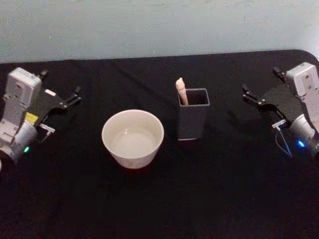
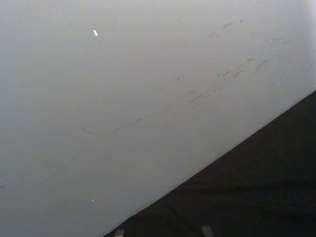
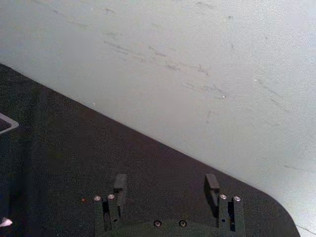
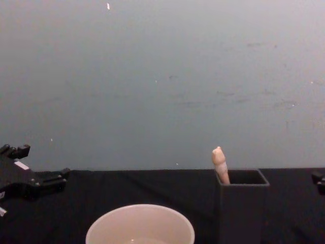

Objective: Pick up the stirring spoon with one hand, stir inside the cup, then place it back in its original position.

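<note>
worktop (image 1: 159, 199): black cloth cover, rounded far-right corner | cup (image 1: 133, 138): cream-white, wide, upright, left of centre | holder (image 1: 192, 122): dark grey, square-sided, upright, just right of cup, not touching

The cup (image 1: 133, 138) was cream-white, the holder (image 1: 192, 122) dark grey, the handle of the stirring spoon (image 1: 181, 91) beige, the tabletop (image 1: 224, 199) plain black, and the wall (image 1: 149, 25) pale grey-blue with faint dark scuff marks.

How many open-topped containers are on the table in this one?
2. The cup sits left of centre; the dark holder stands just right of it, holding the stirring spoon. The left hand and right hand are out at the table's sides.
</note>
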Robot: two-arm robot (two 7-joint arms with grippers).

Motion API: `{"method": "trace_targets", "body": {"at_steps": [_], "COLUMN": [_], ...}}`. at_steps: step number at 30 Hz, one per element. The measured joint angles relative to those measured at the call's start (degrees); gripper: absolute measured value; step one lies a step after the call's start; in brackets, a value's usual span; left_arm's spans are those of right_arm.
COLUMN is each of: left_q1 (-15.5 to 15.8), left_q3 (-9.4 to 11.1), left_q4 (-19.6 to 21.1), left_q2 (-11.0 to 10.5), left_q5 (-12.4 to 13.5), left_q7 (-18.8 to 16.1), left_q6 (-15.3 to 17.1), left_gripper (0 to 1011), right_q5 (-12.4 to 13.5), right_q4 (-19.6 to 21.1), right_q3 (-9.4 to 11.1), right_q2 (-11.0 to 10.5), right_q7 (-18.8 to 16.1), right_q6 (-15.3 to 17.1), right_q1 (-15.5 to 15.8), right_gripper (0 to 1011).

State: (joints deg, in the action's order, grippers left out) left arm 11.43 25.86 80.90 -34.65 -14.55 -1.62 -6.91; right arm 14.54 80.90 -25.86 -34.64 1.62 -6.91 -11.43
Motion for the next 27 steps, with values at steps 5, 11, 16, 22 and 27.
{"method": "trace_targets", "body": {"at_steps": [5,11,16,22,27], "left_q1": [0.0,0.0,0.0,0.0,0.0], "left_q3": [0.0,0.0,0.0,0.0,0.0], "left_q4": [0.0,0.0,0.0,0.0,0.0], "left_q2": [0.0,0.0,0.0,0.0,0.0], "left_q5": [0.0,0.0,0.0,0.0,0.0], "left_q7": [0.0,0.0,0.0,0.0,0.0], "left_q6": [0.0,0.0,0.0,0.0,0.0], "left_gripper": [1001,1001,1001,1001,1001], "right_q5": [0.0,0.0,0.0,0.0,0.0], "right_q4": [0.0,0.0,0.0,0.0,0.0], "right_q3": [0.0,0.0,0.0,0.0,0.0], "right_q2": [0.0,0.0,0.0,0.0,0.0], "right_q7": [0.0,0.0,0.0,0.0,0.0], "right_q6": [0.0,0.0,0.0,0.0,0.0], "right_q1": [0.0,0.0,0.0,0.0,0.0], "right_gripper": [1000,1000,1000,1000,1000]}}
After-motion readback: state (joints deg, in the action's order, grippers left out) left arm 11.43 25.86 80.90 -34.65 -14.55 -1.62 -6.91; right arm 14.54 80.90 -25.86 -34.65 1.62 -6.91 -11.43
